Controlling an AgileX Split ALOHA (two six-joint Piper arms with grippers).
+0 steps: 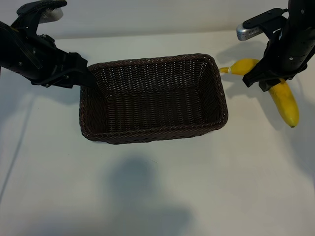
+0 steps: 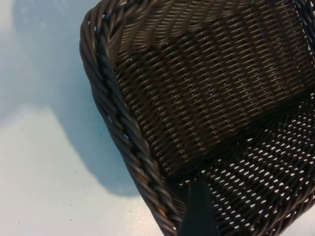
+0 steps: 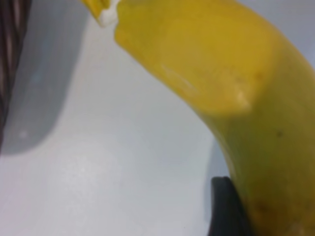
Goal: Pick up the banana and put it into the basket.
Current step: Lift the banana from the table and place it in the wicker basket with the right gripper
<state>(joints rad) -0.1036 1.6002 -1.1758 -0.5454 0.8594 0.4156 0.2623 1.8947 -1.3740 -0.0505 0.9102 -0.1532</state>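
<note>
No writing shows anywhere. The right tool [image 1: 269, 81] grips the banana [image 1: 287, 101] at its middle, beside the basket's [image 1: 152, 129] right end. The left tool [image 1: 84, 74], spread wide, sits at the basket's left rim on the white desk [image 1: 221, 187].

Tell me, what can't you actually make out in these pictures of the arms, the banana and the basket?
- Banana: in the exterior view the right gripper covers its middle, so the fingers' hold is hidden.
- Banana, right wrist view: both ends run past the picture's edges; it is blurred.
- Basket: the left wrist view shows one end and much of the inside, the rest is cut off.
- Left gripper: its fingertips blend into the dark rim.
</note>
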